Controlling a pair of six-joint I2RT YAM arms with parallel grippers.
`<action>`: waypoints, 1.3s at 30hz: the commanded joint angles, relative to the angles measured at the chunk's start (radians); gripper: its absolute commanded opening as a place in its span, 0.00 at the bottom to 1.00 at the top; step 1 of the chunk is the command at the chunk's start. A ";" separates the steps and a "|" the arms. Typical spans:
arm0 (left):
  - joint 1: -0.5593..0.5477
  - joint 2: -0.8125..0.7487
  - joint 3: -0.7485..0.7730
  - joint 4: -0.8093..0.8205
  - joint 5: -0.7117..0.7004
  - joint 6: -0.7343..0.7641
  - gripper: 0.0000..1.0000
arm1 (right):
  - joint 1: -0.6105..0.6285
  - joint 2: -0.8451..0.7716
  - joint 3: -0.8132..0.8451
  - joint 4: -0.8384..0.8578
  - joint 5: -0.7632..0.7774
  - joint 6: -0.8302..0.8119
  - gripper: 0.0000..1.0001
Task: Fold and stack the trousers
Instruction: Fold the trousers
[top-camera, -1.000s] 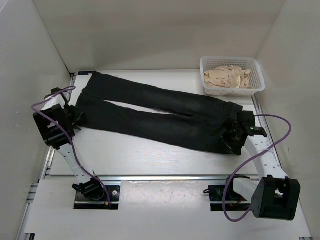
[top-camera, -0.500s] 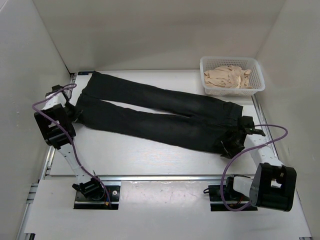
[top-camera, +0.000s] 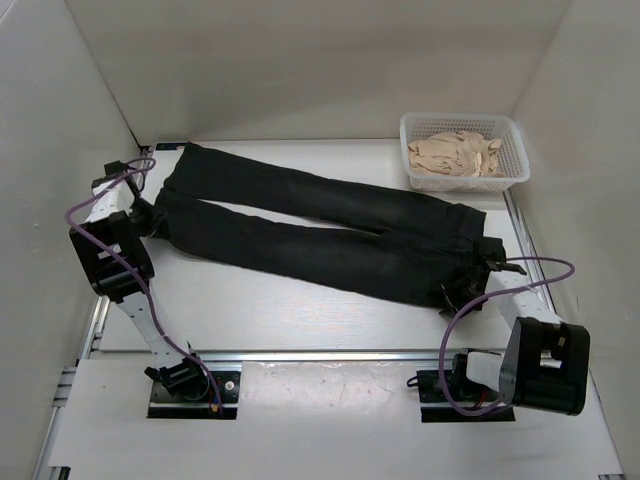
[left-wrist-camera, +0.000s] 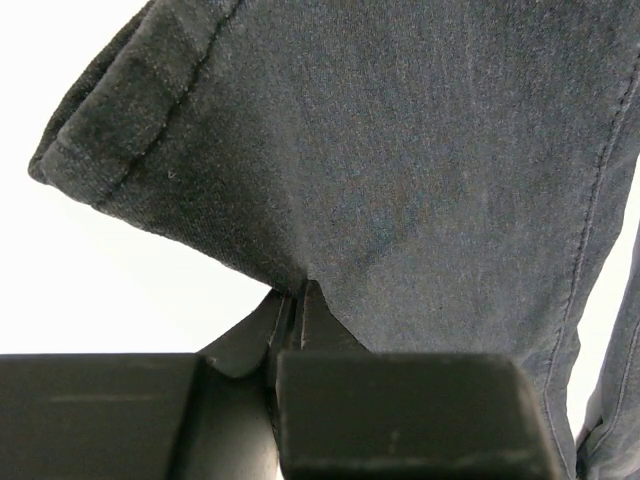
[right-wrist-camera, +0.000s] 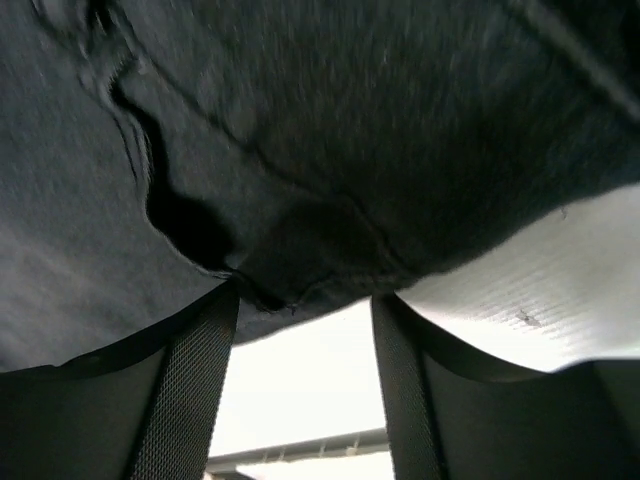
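The trousers (top-camera: 320, 225) lie flat on the table (top-camera: 280, 315), running on a slant from the far left corner down to the right side. Both legs are side by side and the waist end is on your right.

Over on the left, your left claw (left-wrist-camera: 300, 298) is right at the end of the nearer leg. The wrist view settles it: the two fingers are pressed together with a fold of black cloth nipped between them, just in from the cuff (left-wrist-camera: 105, 135). The stitched hem band curls away to the left of the grip.

Now the right side. Your right claw (right-wrist-camera: 305, 297) sits low at the near corner of the waist end. Its fingers (right-wrist-camera: 190, 385) stand well spread, one on either side of a dark, rumpled edge of fabric that hangs just at the tips. Bare white table shows through the gap below, so that claw is wide apart and gripping nothing.

From above, the right arm lies low along the right edge of the table and the left arm reaches up the left edge. At the far right corner a white basket (top-camera: 518, 172) holds a pile of beige cloth (top-camera: 455, 155), near the waist end but not touching it.
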 joint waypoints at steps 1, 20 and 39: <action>0.000 -0.059 0.043 -0.005 0.017 0.002 0.10 | -0.007 0.047 0.046 0.045 0.090 0.021 0.60; 0.022 -0.300 0.273 -0.120 0.040 -0.068 0.10 | -0.007 -0.076 0.564 -0.271 0.271 -0.295 0.00; 0.188 -0.690 0.025 -0.163 -0.019 0.011 0.10 | -0.007 -0.456 0.568 -0.661 0.369 -0.261 0.00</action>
